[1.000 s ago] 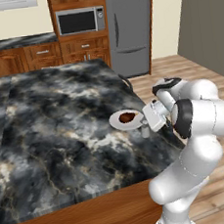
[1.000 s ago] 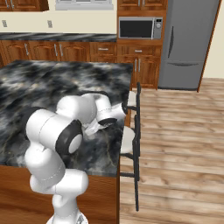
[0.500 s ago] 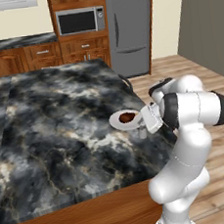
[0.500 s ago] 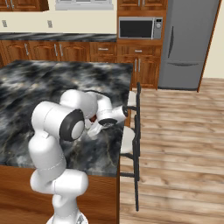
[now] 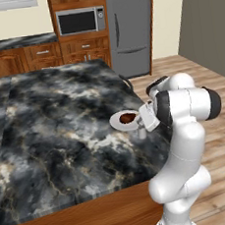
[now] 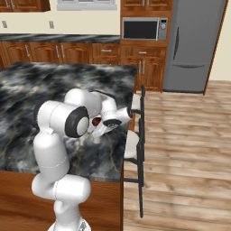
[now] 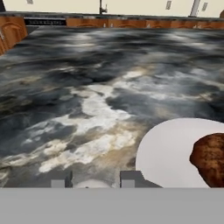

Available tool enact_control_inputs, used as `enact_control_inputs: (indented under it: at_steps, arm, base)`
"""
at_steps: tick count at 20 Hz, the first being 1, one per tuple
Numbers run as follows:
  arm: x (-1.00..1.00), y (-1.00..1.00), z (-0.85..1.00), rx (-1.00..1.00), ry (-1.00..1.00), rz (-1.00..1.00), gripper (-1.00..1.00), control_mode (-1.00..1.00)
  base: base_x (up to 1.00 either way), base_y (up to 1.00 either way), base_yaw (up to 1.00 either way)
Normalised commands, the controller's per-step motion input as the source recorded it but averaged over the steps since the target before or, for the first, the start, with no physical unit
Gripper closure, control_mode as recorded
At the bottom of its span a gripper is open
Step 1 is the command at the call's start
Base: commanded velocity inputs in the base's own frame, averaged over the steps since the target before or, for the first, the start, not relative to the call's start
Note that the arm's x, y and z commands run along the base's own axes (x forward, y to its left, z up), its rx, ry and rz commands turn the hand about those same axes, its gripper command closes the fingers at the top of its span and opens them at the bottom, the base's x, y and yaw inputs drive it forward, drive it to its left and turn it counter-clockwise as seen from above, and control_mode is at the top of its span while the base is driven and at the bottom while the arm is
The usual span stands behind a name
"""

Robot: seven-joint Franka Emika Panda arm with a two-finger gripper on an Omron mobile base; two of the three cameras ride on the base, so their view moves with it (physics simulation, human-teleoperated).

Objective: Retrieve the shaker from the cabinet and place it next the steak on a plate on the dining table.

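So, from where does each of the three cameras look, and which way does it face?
Left base view: sits behind the arm's left, looks forward-down over the black-and-grey veined marble island; white arm rises lower right.
Right base view: behind the arm's right, facing the same island; arm rises lower left.
Hand view: on the hand, low over the marble, facing the far counters; two dark fingertips at the bottom.
Shared: all three show the round white plate bearing the reddish-brown steak.
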Motion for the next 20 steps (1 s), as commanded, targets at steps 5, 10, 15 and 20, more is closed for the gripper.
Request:
enact_control_inputs:
  at_steps: [5, 10, 15, 20]
  arm:
    - [0.1, 0.0, -0.35, 0.0, -0.04, 0.0, 1.0, -1.0]
    - [-0.09, 0.02, -0.37, 0.0, -0.1, 0.03, 1.0, -1.0]
    - [-0.31, 0.06, -0.38, 0.0, -0.12, 0.03, 1.0, -1.0]
    - [-0.44, 0.23, -0.49, -0.01, -0.13, 0.03, 1.0, -1.0]
  base:
    - [0.0, 0.0, 0.0]
    - [0.0, 0.0, 0.0]
    - [0.0, 0.0, 0.0]
    - [0.0, 0.0, 0.0]
